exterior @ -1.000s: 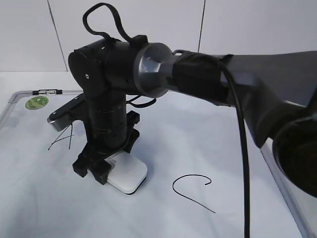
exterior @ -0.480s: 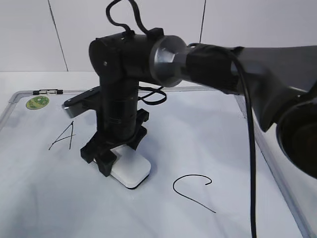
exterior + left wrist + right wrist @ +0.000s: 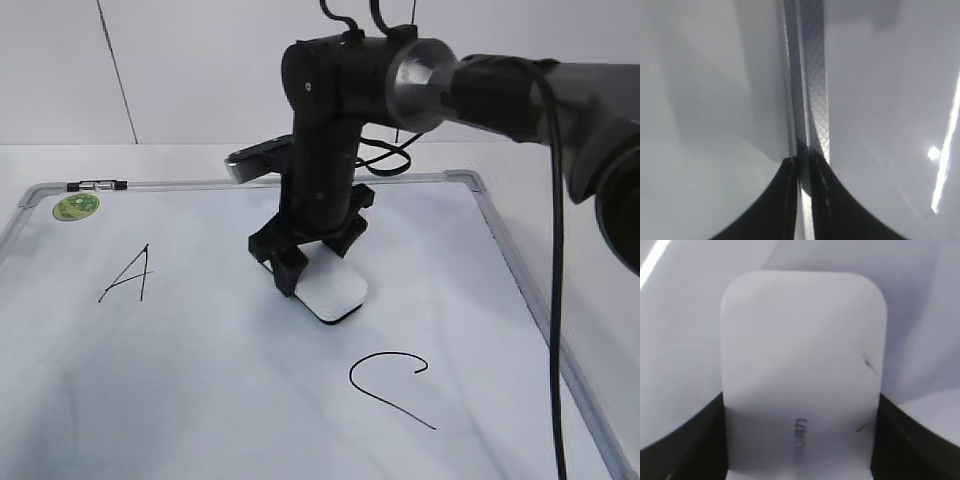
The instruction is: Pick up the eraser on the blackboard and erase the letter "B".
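white eraser [image 3: 332,291], grey lettering; white blackboard [image 3: 200,400], grey frame; green sticker [image 3: 75,207]

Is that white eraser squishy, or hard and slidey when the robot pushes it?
Probably hard: the eraser keeps its neat rounded shape between the right gripper's fingers. Its flat bottom lies on the smooth blackboard, so it should glide, not roll. It looks thin, so likely light.

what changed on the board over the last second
The right hand, shut on the eraser, slid it right and toward the far edge of the blackboard. No "B" shows now. The "A", "C" and green sticker stayed put.
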Controlling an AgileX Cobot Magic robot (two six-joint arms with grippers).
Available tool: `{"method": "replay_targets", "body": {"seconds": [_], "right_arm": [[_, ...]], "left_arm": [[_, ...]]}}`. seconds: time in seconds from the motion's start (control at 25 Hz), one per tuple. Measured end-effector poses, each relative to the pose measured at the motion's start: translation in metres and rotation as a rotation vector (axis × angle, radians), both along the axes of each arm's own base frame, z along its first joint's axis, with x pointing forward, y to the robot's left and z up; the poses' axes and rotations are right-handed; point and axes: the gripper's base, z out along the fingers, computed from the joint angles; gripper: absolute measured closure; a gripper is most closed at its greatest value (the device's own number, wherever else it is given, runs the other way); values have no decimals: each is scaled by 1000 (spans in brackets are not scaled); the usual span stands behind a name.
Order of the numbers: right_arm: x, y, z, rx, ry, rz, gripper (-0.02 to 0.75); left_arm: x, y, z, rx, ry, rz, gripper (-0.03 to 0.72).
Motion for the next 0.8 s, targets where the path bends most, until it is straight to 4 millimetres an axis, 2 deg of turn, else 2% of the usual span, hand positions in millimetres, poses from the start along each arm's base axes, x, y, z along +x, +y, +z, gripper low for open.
{"method": "replay_targets", "body": {"seconds": [0.16,0.28,0.56,0.8], "right_arm": [[15,-24,0,-2,-1,-68,218],[19,-30,0,-5,-2,-85,218],[18,-26,1,11,-1,-83,218],[9,-12,1,-9,-12,-40,218]], "left_arm": [[0,0,0,0,0,0,643],[0,0,0,0,0,0,643],[0,0,0,0,0,0,643],[0,0,0,5,3,-4,643]]}}
